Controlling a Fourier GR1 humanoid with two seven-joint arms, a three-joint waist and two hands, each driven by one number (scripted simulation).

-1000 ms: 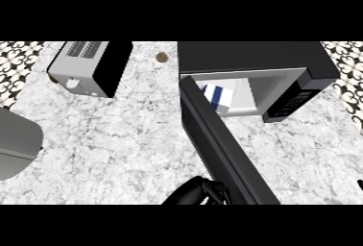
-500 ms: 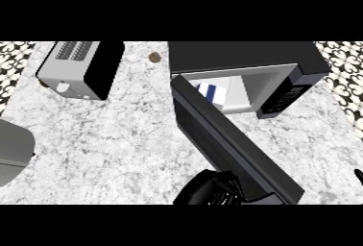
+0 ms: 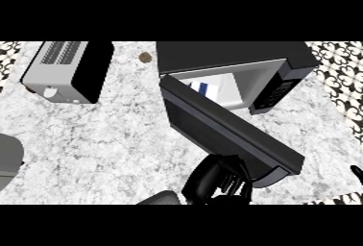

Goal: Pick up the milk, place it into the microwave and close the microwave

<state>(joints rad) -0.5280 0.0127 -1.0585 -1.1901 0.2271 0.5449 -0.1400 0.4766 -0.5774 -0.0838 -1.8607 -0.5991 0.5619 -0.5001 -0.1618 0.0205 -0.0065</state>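
Head view: milk (image 3: pixel 204 88) stood inside the microwave (image 3: pixel 234 56) at the counter's far edge; the hand (image 3: pixel 212 180), fingers curled empty, touched the half-open door (image 3: pixel 227 129), which next needed swinging shut.

Milk (image 3: pixel 204 88) inside half-open microwave (image 3: pixel 241 60)

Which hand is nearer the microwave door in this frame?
Left. The left hand sits against the outer face of the microwave door, near its free end. The right hand barely shows at the view's right edge, apart from the door.
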